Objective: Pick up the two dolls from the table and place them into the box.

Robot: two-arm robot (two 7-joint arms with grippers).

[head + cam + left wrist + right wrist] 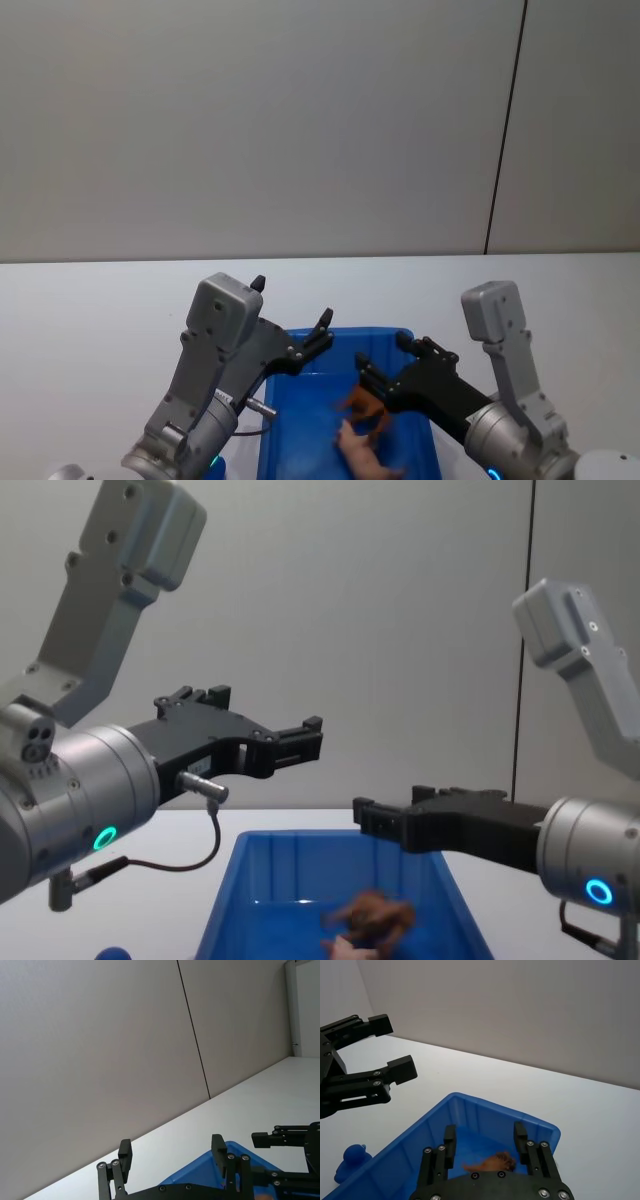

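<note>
We saw both arms raised over the blue box (275, 430), which stood on the white desk (90, 310) close to the robot's body. The left pincer (292, 302) hung above the box's far left corner. Its 2 black fingers were spread wide with nothing between them. The right pincer (383, 352) hovered over the inside of the box, toward its far right side. Its 2 fingers were also spread wide and held nothing. In the chest view the 2 pincers pointed toward each other across the box, the left one higher than the right, and they were well apart.

The reddish-brown doll (365, 405) was inside the box, directly under the right pincer and clear of its fingers. We could not tell whether it rested on the box floor or hung just above it. The pink doll (362, 455) lay inside the box too, at the near end, just beside the reddish-brown doll. We could not tell whether the 2 touched.

In the right wrist view a small blue toy (350, 1160) sat on the desk just outside the box's left side. A plain grey wall (250, 120) with 1 dark vertical seam stood behind the desk.
</note>
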